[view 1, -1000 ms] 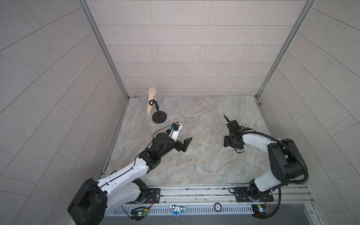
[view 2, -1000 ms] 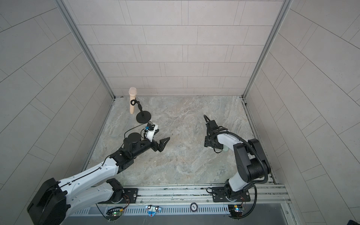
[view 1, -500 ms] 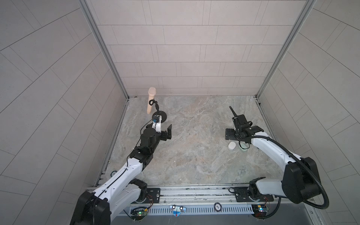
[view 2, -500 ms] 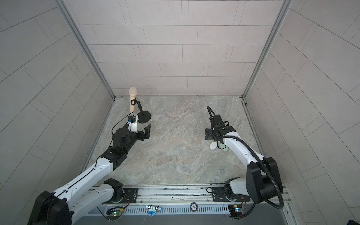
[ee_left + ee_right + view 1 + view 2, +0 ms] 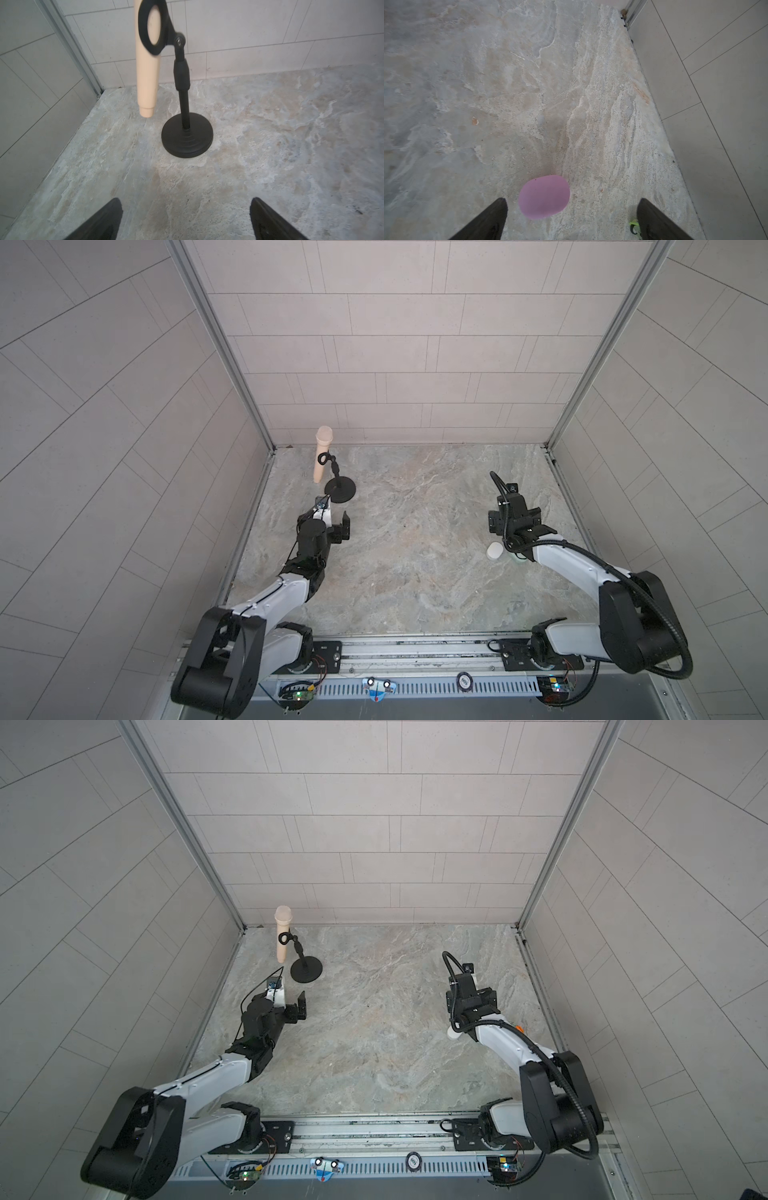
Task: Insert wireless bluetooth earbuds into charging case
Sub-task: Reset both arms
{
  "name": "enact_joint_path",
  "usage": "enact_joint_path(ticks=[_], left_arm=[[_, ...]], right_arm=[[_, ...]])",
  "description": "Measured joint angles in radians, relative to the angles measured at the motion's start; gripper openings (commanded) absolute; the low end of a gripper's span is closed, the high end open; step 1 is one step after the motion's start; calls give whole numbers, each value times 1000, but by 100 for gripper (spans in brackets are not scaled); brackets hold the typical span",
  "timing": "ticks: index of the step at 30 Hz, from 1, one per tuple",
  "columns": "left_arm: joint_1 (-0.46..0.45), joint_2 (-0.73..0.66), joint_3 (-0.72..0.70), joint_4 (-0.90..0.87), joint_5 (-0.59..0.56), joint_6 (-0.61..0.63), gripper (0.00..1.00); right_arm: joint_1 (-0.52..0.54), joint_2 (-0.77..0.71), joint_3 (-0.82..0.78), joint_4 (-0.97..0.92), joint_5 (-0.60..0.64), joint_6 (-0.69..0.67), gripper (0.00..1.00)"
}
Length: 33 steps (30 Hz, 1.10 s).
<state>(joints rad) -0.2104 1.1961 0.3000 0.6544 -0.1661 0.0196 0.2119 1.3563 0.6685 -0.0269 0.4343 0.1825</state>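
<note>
While both pairs of jaws stand wide apart and grip nothing, we see a lilac case (image 5: pixel 544 197) lying on the stone tabletop (image 5: pixel 508 83) between the fingers (image 5: pixel 483 224) of the right gripper (image 5: pixel 572 199), nearer one. A small green piece (image 5: pixel 634 225) peeks beside the other finger; we cannot tell whether it is an earbud. In a top view a white case (image 5: pixel 495 551) lies right of centre, beside that arm. The left gripper (image 5: pixel 186 199) faces a microphone stand (image 5: pixel 187 137), left of centre in both top views.

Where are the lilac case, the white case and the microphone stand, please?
lilac case (image 5: pixel 544 197): right wrist view, its top centre.
white case (image 5: pixel 495 551): in a top view, its top centre.
microphone stand (image 5: pixel 187 136): left wrist view, round base.
</note>
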Motion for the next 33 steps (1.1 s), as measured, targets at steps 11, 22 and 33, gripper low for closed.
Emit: enact_joint_path(ticks=[11, 22, 33], left_arm=[[37, 161, -14, 282, -36, 51, 100], [69, 277, -23, 410, -50, 48, 100], [153, 277, 17, 369, 78, 12, 100]], right_arm=[[-62, 84, -103, 351, 16, -74, 100], [-82, 140, -214, 647, -27, -94, 100], [-87, 164, -239, 742, -46, -98, 100]])
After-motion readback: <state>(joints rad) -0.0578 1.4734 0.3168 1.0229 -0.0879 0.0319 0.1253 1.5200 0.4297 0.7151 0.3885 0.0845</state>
